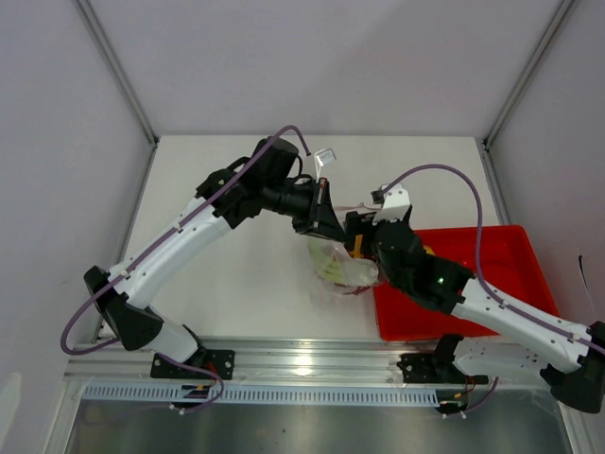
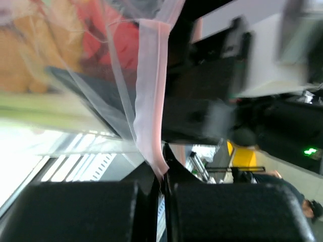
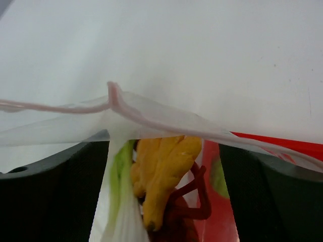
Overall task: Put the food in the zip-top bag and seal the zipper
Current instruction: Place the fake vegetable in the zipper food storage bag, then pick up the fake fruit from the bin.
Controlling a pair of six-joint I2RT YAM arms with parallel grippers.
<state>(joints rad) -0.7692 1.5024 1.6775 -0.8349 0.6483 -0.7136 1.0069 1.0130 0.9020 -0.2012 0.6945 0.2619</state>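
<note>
Food (image 3: 157, 174) already lies inside the zip-top bag (image 1: 342, 267), which hangs over the table's (image 1: 236, 284) middle, toward its right edge, against the red tray's (image 1: 492, 255) left edge. Left gripper (image 2: 162, 177) pinches the zipper (image 2: 149, 101) tight; right gripper (image 1: 364, 248) reaches inside the bag, fingers wide. Likely risk: the thin strip slips from that pinch, the mouth gapes and pieces spill

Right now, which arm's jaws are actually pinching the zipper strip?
The left gripper: its jaws are shut on the zipper. The right gripper has its jaws wide apart inside the zip-top bag, clamping nothing.
</note>
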